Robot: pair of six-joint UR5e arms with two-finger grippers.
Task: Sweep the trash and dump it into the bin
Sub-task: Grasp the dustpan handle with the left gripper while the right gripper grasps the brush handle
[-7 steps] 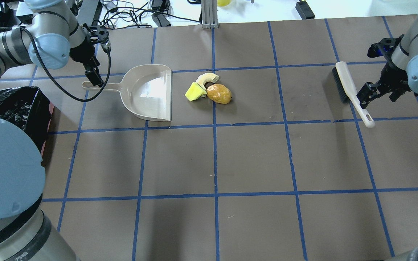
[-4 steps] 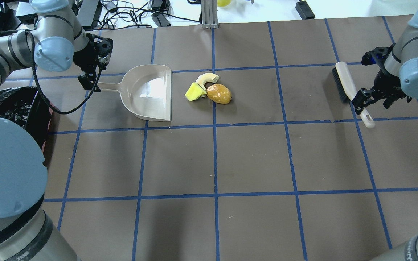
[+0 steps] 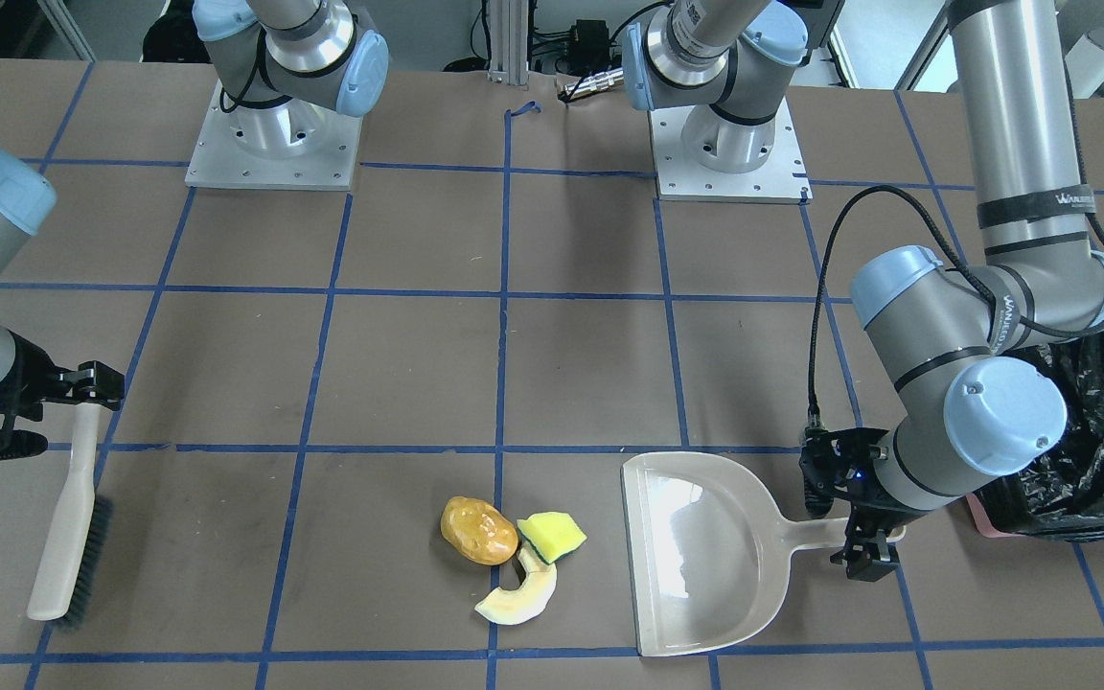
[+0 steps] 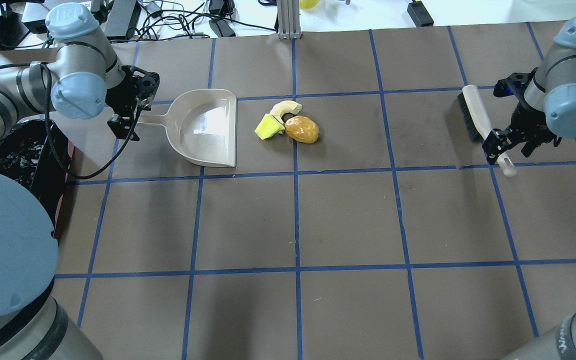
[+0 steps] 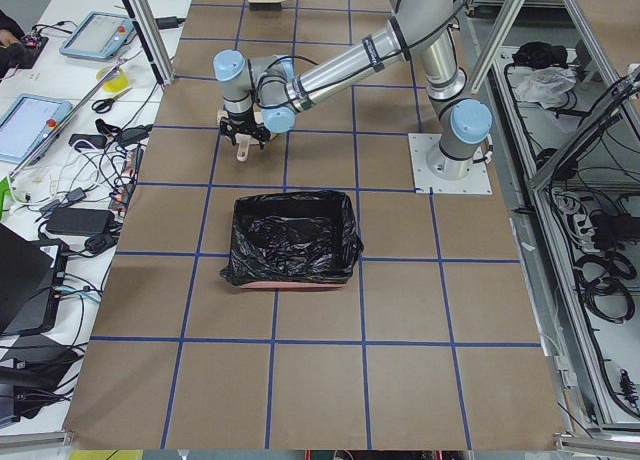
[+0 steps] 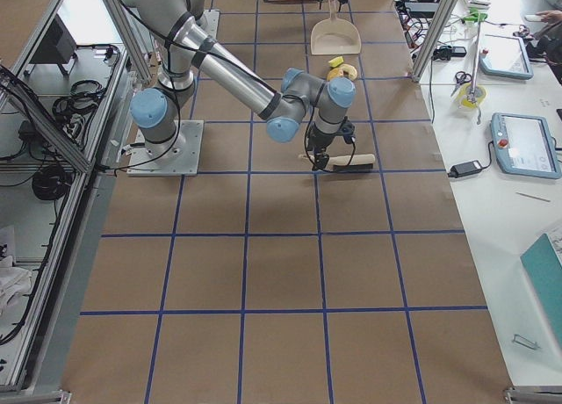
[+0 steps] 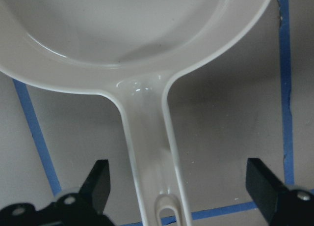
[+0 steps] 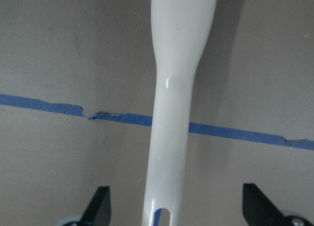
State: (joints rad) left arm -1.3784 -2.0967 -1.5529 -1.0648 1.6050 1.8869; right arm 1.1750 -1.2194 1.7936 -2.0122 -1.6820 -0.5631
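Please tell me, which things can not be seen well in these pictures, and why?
Bin: in the front view the left arm covers part; in the left side view its inside is too dark to tell contents.
Brush: the right wrist view shows only the handle; the top edge cuts off the bristles.
Dustpan: the left wrist view's top edge cuts off its mouth.

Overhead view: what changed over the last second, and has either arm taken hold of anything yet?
The left gripper turned and came down astride the dustpan handle. The right gripper came down astride the brush handle, a little nearer its tip. Both jaws are open, so nothing has been gripped yet. The dustpan, brush and trash have not moved.
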